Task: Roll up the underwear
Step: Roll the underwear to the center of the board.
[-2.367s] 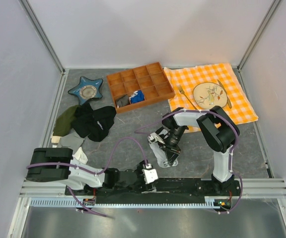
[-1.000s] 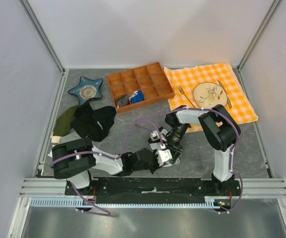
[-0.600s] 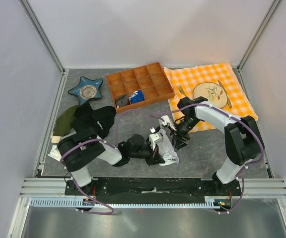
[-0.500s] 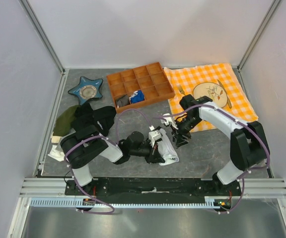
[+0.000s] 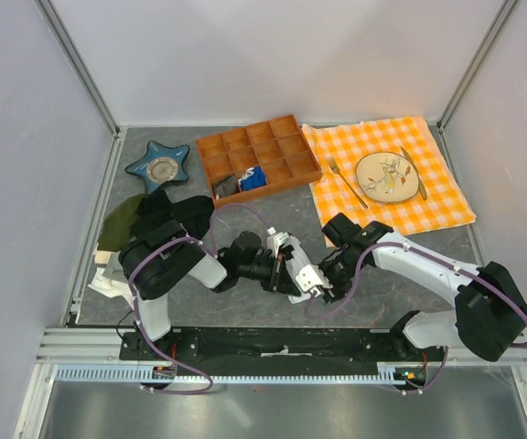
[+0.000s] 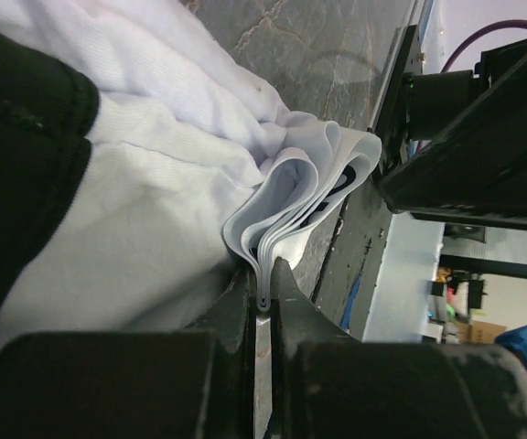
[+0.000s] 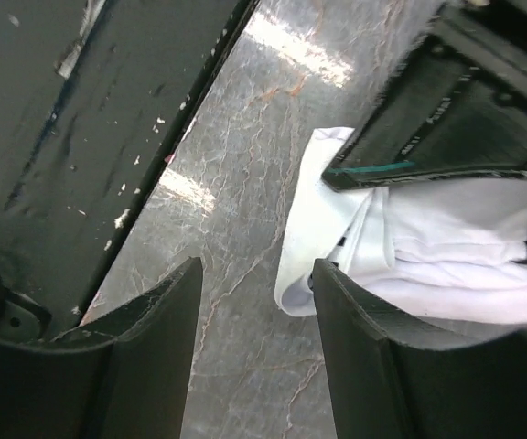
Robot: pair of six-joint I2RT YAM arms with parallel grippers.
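The left gripper [image 6: 263,291] is clamped on the layered edge of the underwear [image 6: 145,247], which lies on the grey table [image 7: 245,183] near front centre; this probably keeps the folds together. The right gripper [image 7: 256,302] hovers just beside, fingers apart, empty.

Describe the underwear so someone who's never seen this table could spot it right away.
On the grey table, look near the front edge, between the two arms' tips. The underwear is the small bunched white fabric pinched by the left gripper, unlike the black clothing heap farther left.
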